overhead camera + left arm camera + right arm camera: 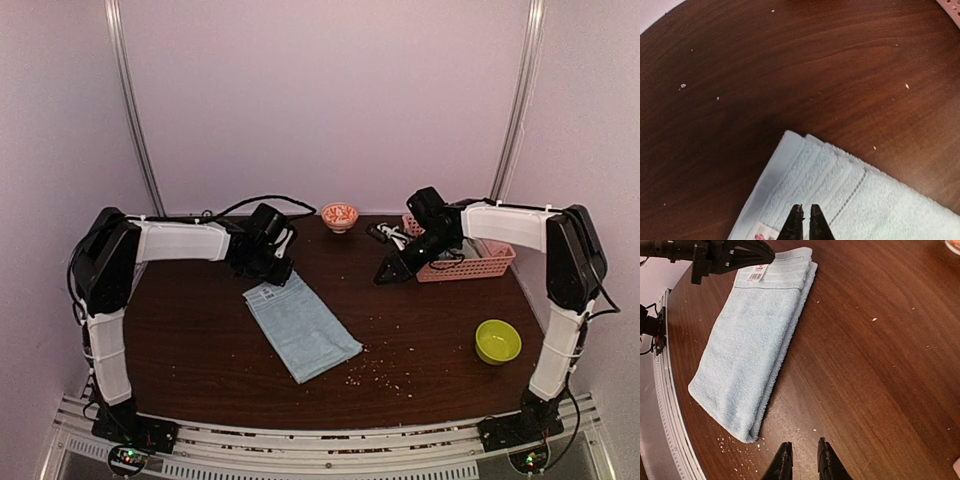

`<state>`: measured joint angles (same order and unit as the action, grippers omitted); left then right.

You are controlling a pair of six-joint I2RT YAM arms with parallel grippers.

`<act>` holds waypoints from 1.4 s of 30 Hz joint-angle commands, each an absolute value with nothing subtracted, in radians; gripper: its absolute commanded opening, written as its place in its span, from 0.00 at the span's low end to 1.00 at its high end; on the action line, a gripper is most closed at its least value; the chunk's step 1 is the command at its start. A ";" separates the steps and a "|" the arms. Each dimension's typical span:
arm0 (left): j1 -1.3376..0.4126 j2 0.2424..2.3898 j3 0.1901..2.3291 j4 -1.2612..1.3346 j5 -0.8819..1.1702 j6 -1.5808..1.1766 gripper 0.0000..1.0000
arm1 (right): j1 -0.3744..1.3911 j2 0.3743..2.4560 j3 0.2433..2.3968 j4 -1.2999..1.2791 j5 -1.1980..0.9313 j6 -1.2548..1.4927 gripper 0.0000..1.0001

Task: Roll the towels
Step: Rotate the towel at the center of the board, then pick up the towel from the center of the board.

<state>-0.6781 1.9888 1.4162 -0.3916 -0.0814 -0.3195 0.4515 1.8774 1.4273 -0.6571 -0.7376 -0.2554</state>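
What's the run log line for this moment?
stage: towel flat, unrolled | left gripper: nearly closed over towel's labelled end | right gripper: slightly open, empty, above table

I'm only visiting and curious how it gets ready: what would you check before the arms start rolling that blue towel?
1. Towel lying flat, not yet rolled: ok.
2. Left gripper at the towel's far end, by the label: ok.
3. Left gripper's hold on the cloth: cannot tell; its fingers are nearly together above it.
4. Right gripper at the towel: not ok; it is off the cloth over the table, jaws apart and empty.
5. Green bowl and pink basket apart from the towel: ok.
6. Crumbs by the towel's near corner: not ok.
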 commanded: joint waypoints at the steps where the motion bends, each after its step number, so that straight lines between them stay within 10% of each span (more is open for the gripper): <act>1: -0.677 2.099 1.513 -0.410 -0.089 -0.291 0.04 | 0.451 1.773 1.422 -0.586 -0.585 -0.236 0.19; 18: -0.749 2.443 2.023 -0.486 0.078 -0.235 0.13 | 0.273 1.710 1.350 -0.539 -0.669 -0.208 0.21; 27: -0.819 1.906 1.520 -0.348 0.010 -0.014 0.36 | 0.272 1.550 1.360 -0.510 -0.624 -0.243 0.25; 32: -0.924 1.689 1.232 -0.337 0.014 0.003 0.36 | 0.274 1.443 1.380 -0.454 -0.562 -0.230 0.40; 36: -0.993 1.653 1.106 -0.356 0.012 -0.016 0.32 | 0.256 1.473 1.400 -0.436 -0.557 -0.176 0.97; 42: -1.055 1.701 1.037 -0.325 0.038 -0.055 0.27 | 0.276 1.567 1.449 -0.584 -0.696 -0.291 0.94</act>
